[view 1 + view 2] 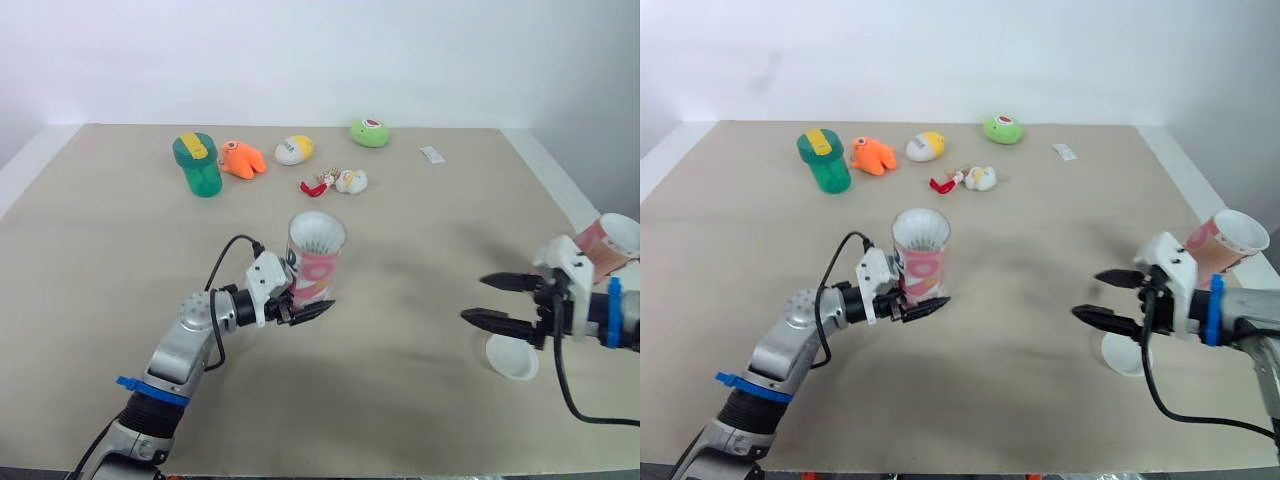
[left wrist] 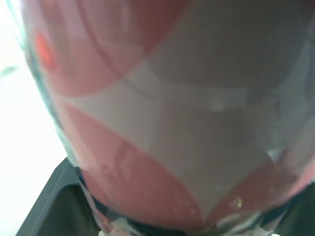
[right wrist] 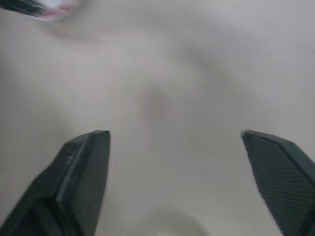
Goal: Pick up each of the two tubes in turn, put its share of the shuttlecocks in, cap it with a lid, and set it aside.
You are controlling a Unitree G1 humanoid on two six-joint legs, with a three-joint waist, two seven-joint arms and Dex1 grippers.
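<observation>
step: capping, I'd judge | left hand (image 1: pixel 312 306) clamped on upright pink tube (image 1: pixel 316 255), mid-counter (image 1: pixel 420 230), seemingly loaded with shuttlecocks | right hand (image 1: pixel 474 299) spread wide above white lid (image 1: pixel 512 358) at 4 o'clock | next: drop, pinch lid rim, carry to tube mouth

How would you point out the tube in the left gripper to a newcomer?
On the table, look near the middle, nearer than the toys. The pink-and-white tube stands upright, clamped by the left gripper. The other tube sits ungripped at the right edge.
</observation>
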